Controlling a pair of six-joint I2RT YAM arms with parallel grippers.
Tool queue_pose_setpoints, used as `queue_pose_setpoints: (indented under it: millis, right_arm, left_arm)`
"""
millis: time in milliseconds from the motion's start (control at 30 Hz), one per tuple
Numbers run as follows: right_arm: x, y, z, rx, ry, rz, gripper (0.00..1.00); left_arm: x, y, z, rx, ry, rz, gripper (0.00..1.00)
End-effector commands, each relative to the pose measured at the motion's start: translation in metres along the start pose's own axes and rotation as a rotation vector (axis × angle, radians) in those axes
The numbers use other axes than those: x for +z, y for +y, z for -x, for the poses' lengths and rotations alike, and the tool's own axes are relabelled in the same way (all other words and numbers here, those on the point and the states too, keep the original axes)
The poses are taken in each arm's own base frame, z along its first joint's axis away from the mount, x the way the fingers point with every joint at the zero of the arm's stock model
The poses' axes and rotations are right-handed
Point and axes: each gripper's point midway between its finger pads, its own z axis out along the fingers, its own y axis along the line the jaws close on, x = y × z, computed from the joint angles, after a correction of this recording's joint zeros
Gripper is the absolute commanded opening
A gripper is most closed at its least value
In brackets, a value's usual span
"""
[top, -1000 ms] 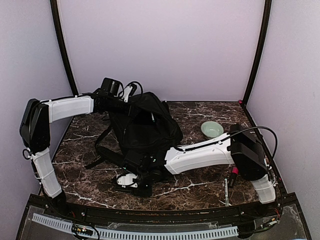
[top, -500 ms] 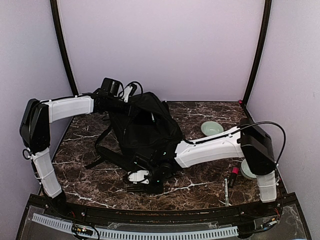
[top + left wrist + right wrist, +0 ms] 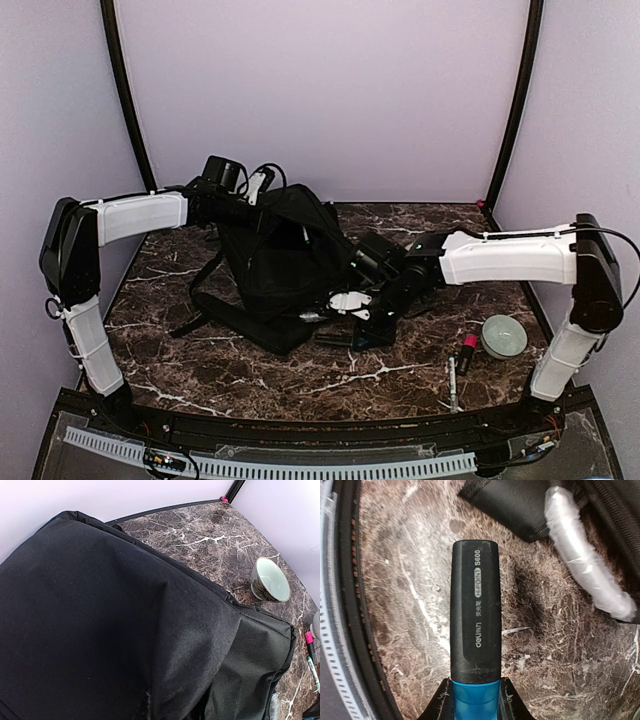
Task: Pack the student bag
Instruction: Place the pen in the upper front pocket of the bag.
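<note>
Top view: student bag (image 3: 285, 262) sits centre-left on the table (image 3: 200, 360); your L gripper (image 3: 250, 205) is pinched shut on its top, upper left.
L wrist: bag fabric fills the frame, bowl (image 3: 270, 579) at right.
R wrist: your R gripper (image 3: 476, 692), bottom centre, clamps a highlighter (image 3: 475, 615).

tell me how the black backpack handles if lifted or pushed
Likely floppy: the student bag is soft fabric, creased and slumped on the table. Pushed, it would probably bunch up rather than slide. Lifted at one spot, the rest should sag.
</note>
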Motion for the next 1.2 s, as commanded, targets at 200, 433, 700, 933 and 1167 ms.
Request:
queue_pose_setpoints:
  millis: [200, 433, 700, 933, 1167]
  right_arm:
    - [-0.075, -0.044, 0.047, 0.189, -0.281, 0.094, 0.18]
    - [-0.081, -0.116, 0.082, 0.312, -0.356, -0.075, 0.20]
    - [-0.070, -0.157, 0.134, 0.460, -0.400, -0.050, 0.20]
    - [-0.063, -0.177, 0.151, 0.590, -0.432, -0.042, 0.26]
    - [-0.051, -0.185, 0.155, 0.769, -0.466, -0.001, 0.25]
  left_arm:
    - [-0.016, -0.022, 0.029, 0.038, -0.074, -0.058, 0.03]
    - [-0.019, -0.026, 0.032, 0.041, -0.083, -0.068, 0.03]
    - [-0.020, -0.029, 0.033, 0.047, -0.086, -0.070, 0.03]
    - [-0.024, -0.031, 0.037, 0.050, -0.097, -0.071, 0.03]
    - [-0.025, -0.030, 0.037, 0.049, -0.100, -0.071, 0.03]
